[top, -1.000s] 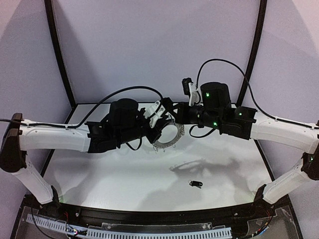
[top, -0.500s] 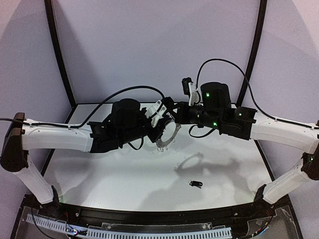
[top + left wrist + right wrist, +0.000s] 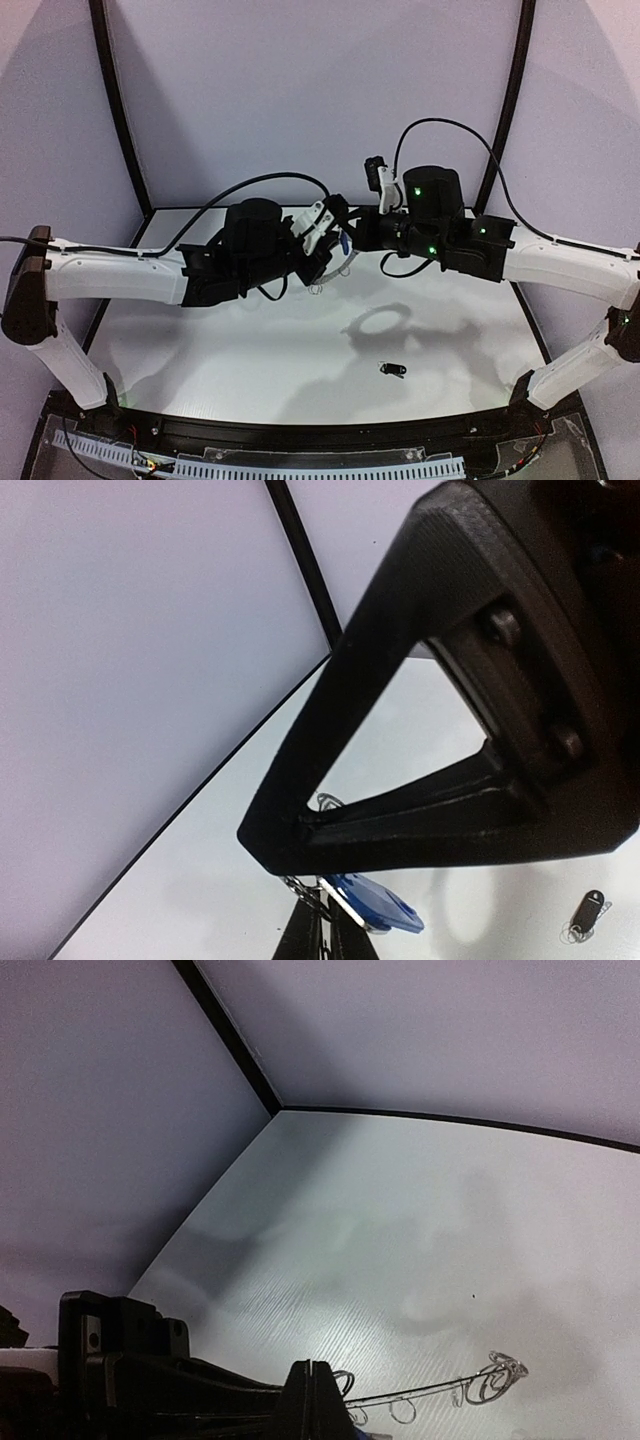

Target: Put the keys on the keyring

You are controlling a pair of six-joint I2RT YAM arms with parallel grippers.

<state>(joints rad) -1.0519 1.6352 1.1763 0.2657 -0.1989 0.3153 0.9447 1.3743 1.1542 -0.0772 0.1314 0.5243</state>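
Observation:
Both grippers meet above the middle of the table. My left gripper (image 3: 322,252) is shut on the edge of the light grey keyring (image 3: 338,268), which hangs almost edge-on. In the right wrist view the keyring (image 3: 440,1394) is a thin line fringed with wire loops. My right gripper (image 3: 348,238) is shut, with the blue key (image 3: 344,243) at its tip against the ring's edge. In the left wrist view the blue key (image 3: 380,905) lies beside my left gripper (image 3: 322,935), under the right gripper's fingers (image 3: 400,680). The black key (image 3: 392,370) lies on the table.
The black key also shows in the left wrist view (image 3: 587,912), at the lower right. The ring's shadow (image 3: 385,322) falls on the white table. Black frame posts (image 3: 120,110) and pale walls close in the back and sides.
The keyring has turned from nearly face-on to almost edge-on in my left gripper. The blue key now shows at the right gripper's tip. The ring's shadow has hardly moved.

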